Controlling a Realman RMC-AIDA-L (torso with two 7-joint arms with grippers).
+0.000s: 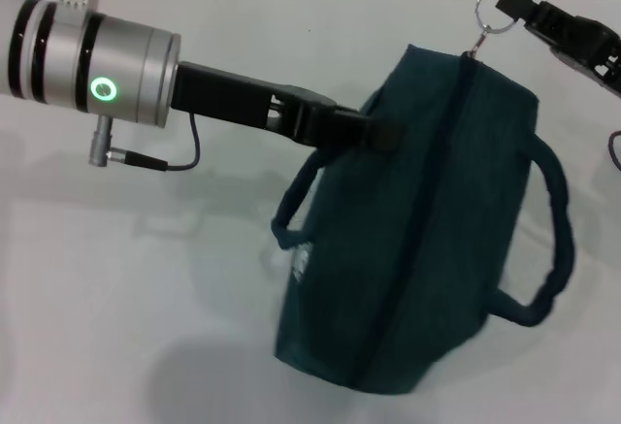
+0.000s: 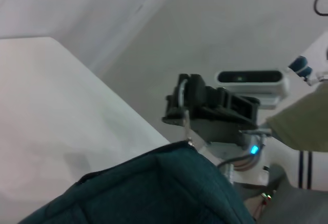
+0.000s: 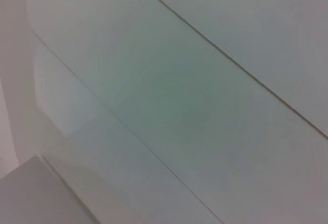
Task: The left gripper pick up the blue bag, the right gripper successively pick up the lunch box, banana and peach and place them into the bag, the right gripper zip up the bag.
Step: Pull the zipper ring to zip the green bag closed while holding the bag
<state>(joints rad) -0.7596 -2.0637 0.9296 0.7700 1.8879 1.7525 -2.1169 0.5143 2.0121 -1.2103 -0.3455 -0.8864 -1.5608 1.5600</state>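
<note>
The dark teal-blue fabric bag [image 1: 417, 220], zipper run shut, hangs above the white table [image 1: 116, 278]. The left gripper [image 1: 374, 131] pinches its upper edge; the right gripper [image 1: 514, 5] clamps the metal ring pull [image 1: 490, 12]. Soft, sagging cloth, likely weighted by contents: best gripped at handles or seams.

table [image 1: 116, 288]: white, bare surface | wall [image 3: 195, 106]: pale panels (thin seams)
</note>
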